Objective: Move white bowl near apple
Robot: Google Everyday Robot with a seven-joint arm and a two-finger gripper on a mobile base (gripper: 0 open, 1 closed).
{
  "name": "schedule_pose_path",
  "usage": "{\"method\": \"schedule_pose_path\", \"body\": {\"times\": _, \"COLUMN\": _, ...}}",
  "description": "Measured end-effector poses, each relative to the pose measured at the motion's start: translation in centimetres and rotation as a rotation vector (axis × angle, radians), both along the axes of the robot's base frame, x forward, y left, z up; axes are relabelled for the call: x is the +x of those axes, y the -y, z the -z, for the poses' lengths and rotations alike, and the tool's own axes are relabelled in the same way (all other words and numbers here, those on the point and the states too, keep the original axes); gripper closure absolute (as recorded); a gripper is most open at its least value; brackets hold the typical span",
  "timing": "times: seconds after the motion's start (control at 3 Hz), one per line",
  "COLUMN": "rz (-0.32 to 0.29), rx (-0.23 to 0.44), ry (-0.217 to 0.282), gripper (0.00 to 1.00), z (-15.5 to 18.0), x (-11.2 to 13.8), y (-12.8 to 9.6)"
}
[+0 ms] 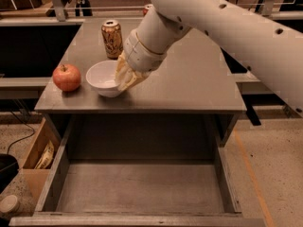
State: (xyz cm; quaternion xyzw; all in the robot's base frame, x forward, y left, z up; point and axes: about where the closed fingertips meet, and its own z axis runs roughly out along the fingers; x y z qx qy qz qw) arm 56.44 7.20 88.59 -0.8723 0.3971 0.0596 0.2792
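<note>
The white bowl sits on the grey table top near its front left edge. The red apple stands just left of the bowl, a small gap apart. My gripper reaches down from the upper right, and its fingers are opening at the bowl's right rim. The bowl rests on the table.
A brown drink can stands behind the bowl. A second can peeks out behind my arm. An open empty drawer juts out below the table's front edge. A cardboard box sits on the floor at the left.
</note>
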Motion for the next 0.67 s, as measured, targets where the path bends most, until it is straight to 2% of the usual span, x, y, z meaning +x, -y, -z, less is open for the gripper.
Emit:
{"method": "schedule_pose_path", "body": {"times": 0.33, "rz": -0.002, "rx": -0.001, "ry": -0.001, "gripper": 0.15, "z": 0.09, "x": -0.06, "y": -0.12}}
{"method": "schedule_pose_path", "body": {"times": 0.67, "rz": -0.005, "rx": -0.002, "ry": -0.003, "gripper": 0.0, "z": 0.18, "x": -0.12, "y": -0.24}}
